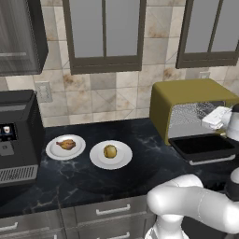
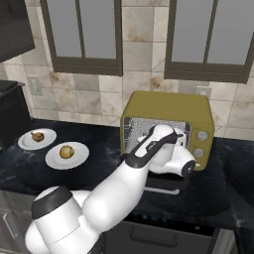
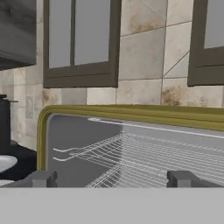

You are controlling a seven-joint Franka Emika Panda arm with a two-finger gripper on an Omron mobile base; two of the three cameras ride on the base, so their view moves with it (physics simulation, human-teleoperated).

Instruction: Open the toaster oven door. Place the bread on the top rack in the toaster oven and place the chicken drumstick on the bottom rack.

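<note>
In the right base view the arm's forearm and wrist crossed in front of the toaster oven (image 2: 168,106), hiding part of its cavity and part of the lowered toaster oven door (image 1: 203,145). In the left base view the right edge cut off the oven's knob side and part of the wrist. The hand (image 3: 111,178) was wide open and held nothing; its two dark fingertips (image 3: 41,178) stood far apart at the mouth of the oven, in front of the racks. From the base views the fingers themselves could not be made out.

The oven was a boxy olive-yellow appliance with rounded corners, standing at the back right of the desk (image 1: 84,177) against the tiled wall. Its door lay folded down and forward, a dark panel with a silver bar handle along its front edge. Inside the grey cavity the hand view showed the top rack (image 3: 131,146) as thin wire, and below it the bottom rack (image 3: 118,175), partly cut off by the lower border.

The bread (image 1: 110,151), a small round yellowish roll, sat on a white plate (image 1: 95,158) near the middle of the desk. The chicken drumstick (image 1: 66,144), brown-orange and tapered, lay on a second white plate (image 1: 53,151) just left of it, beside the black coffee machine (image 1: 18,135) at the left end.
</note>
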